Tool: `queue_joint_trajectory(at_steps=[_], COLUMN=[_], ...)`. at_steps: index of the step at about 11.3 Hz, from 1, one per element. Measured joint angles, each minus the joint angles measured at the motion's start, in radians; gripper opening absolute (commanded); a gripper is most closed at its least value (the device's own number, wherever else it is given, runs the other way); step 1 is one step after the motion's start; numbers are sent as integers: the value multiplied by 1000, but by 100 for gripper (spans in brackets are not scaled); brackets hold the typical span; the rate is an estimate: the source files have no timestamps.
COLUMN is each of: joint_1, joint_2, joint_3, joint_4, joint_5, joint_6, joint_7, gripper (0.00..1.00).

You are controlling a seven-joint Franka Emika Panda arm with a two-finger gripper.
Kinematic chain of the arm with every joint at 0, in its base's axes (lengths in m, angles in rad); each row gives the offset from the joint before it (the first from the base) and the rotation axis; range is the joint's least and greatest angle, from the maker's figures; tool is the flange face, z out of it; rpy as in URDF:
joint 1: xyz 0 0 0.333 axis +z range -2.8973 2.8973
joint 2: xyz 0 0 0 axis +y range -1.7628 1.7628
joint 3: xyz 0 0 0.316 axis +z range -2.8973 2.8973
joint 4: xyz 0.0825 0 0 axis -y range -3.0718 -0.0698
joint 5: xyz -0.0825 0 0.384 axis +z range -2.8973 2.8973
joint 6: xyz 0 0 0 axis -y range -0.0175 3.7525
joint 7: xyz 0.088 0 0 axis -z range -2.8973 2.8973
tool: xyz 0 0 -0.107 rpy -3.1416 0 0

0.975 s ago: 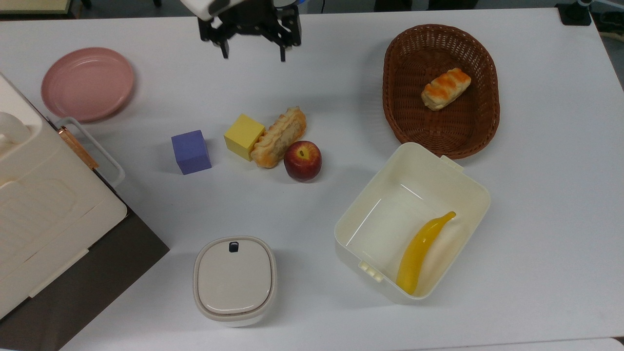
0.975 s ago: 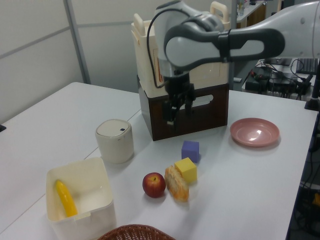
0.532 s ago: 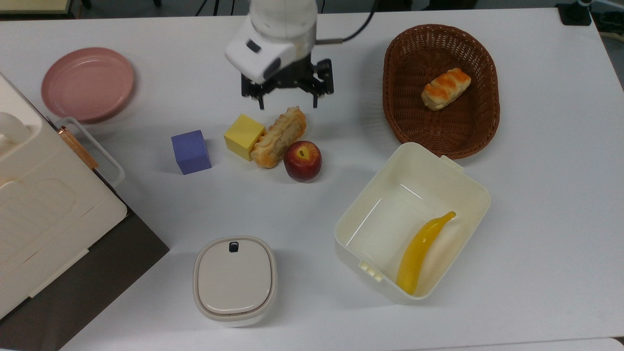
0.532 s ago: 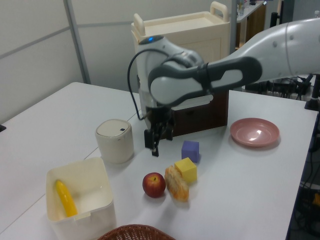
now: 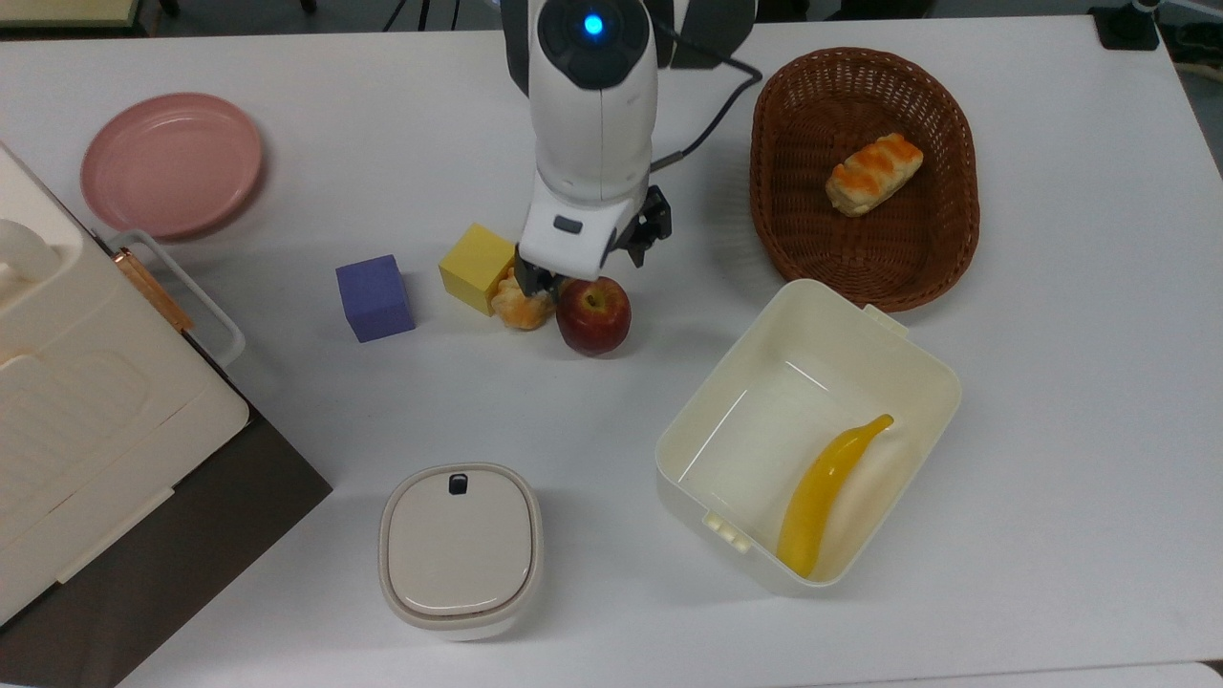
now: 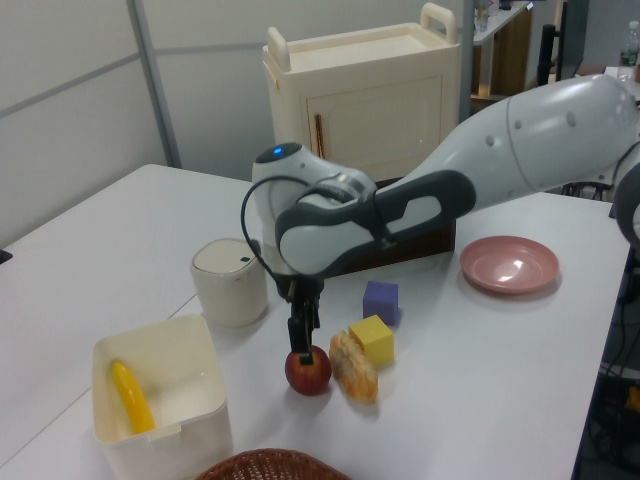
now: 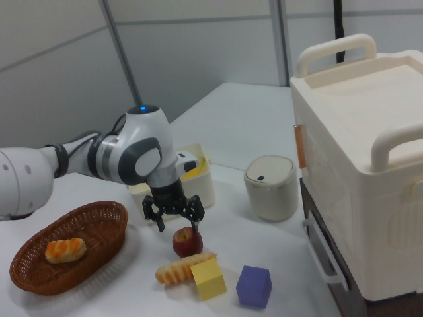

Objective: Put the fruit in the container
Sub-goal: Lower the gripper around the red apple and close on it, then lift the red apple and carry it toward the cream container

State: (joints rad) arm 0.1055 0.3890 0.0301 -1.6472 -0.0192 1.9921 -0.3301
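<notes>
Single-arm pick, approach stage. The apple (image 5: 593, 315) rests on the white worktop (image 5: 1051, 382), touching one end of a pastry (image 5: 521, 306) that lies against a yellow cube (image 5: 476, 268); a purple cube (image 5: 375, 297) stands just beyond, toward the top view's left. The tub (image 5: 917, 354) sits open toward the top view's lower right, apart from the apple, with a banana (image 5: 826, 492) lying diagonally along one inner wall and bare floor beside it.

The gripper (image 7: 177, 226) hangs above the apple with its fingers apart. In the right view the two fingertips point down; one ends just over the top of the apple (image 7: 188, 242), the other toward the right view's left of it, over bare worktop. The gripper is therefore judged to sit slightly off centre, with the apple lying below and toward the right view's right of the midline. In the left view the gripper (image 6: 303, 340) reaches close to the crown of the apple (image 6: 308, 370), not yet around it.

The apple is round, so no long axis governs the grasp. The governing relation is the pastry: it lies hard against the apple's side toward the top view's left, so a finger descending there risks striking it. A small shift to centre over the apple seems needed before lowering.

A wicker basket (image 5: 865, 248) holding a second pastry (image 5: 874, 173), a lidded box (image 5: 461, 547) and a pink plate (image 5: 171, 162) stand clear of the path.
</notes>
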Motion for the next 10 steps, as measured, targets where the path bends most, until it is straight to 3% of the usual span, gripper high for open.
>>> queue_joint_trajectory(at_steps=[3,5,6,10], joint_1=[0,0,0,-1], joint_2=[50,64,68,62], joint_3=[11,11,11,12], joint_4=[-1,0,0,17], joint_5=[-1,-2,-2,-2], joint_6=[47,55,68,74], joint_7=[-16,-17,-17,-16], gripper=[100,63,57,57])
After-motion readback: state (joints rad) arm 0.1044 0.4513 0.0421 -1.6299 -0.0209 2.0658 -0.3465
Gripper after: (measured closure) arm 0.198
